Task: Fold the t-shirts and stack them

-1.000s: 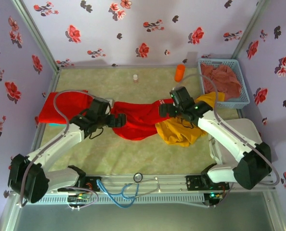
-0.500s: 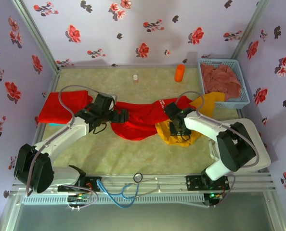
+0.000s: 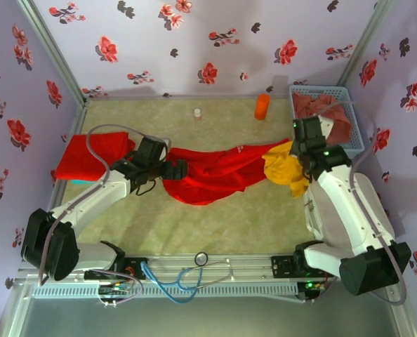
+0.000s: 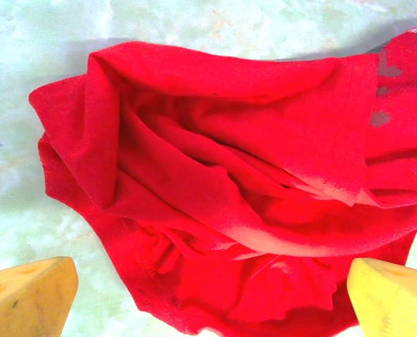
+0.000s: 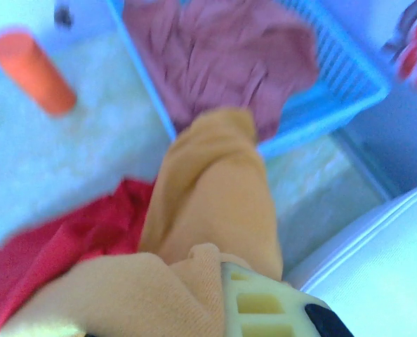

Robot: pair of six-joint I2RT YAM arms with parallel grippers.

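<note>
Clearing a yellow cloth (image 3: 286, 172) off the crumpled red t-shirt (image 3: 215, 172), before any fold can begin.

Nearest to me, the left gripper (image 3: 175, 169) hangs with its jaws spread wide just above the left end of the crumpled red t-shirt, which lies bunched in deep folds at the middle of the table (image 3: 215, 232), a few pale print marks showing. The right gripper (image 3: 296, 149) has its jaws pressed together on the yellow cloth, raised at the shirt's right end. I judge the next move needs this cloth put aside, then a pinch on a hem to spread the shirt flat. A second red t-shirt (image 3: 89, 158) lies flatter at the left edge. Farther off, a blue basket (image 3: 321, 89) holds pinkish cloth (image 3: 338, 116), near an orange cup (image 3: 262, 107).
</note>
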